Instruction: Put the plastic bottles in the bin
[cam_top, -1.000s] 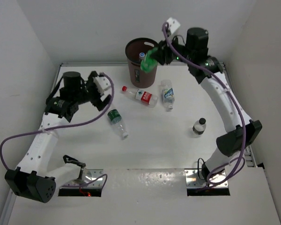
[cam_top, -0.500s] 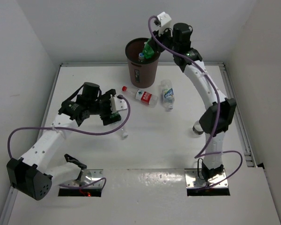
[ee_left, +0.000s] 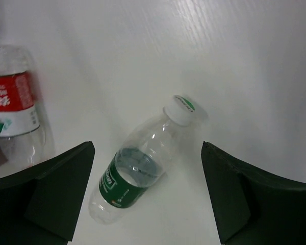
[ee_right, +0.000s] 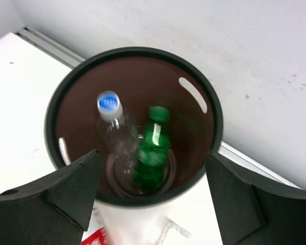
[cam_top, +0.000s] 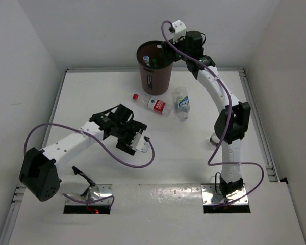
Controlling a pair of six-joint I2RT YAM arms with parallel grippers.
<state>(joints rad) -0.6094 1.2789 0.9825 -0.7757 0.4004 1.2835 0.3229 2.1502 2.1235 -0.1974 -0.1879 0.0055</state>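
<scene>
Item: plastic bottles, six seen, and one bin. The green-labelled bottle [ee_left: 134, 176] is clear and lies on its side on the white table [cam_top: 92, 97], with its white cap toward the upper right of the left wrist view. It sits between the two fingers [ee_left: 58, 191] of the left gripper [ee_left: 148, 153], which are spread wide on either side of it. There is a gap on each side and no contact with the bottle. In the top view this gripper hides the bottle. The red-labelled bottle [cam_top: 153, 104] lies on its side on the table in front of the bin, well outside the left fingers. The blue-labelled bottle [cam_top: 182, 103] lies just to the right of it, apart from both grippers. The bin [ee_right: 135, 55] is dark brown and round, with a handle slot near its rim, and stands at the far edge of the table. Inside it are the green translucent bottle [ee_right: 152, 150], which is blurred and has its cap up, and a blue-capped clear bottle [ee_right: 112, 122] just beside it. The right gripper [ee_right: 153, 158] hangs over the mouth of the bin with its fingers parted wide and nothing between them. Both bottles in the bin lie below them, inside the rim.
</scene>
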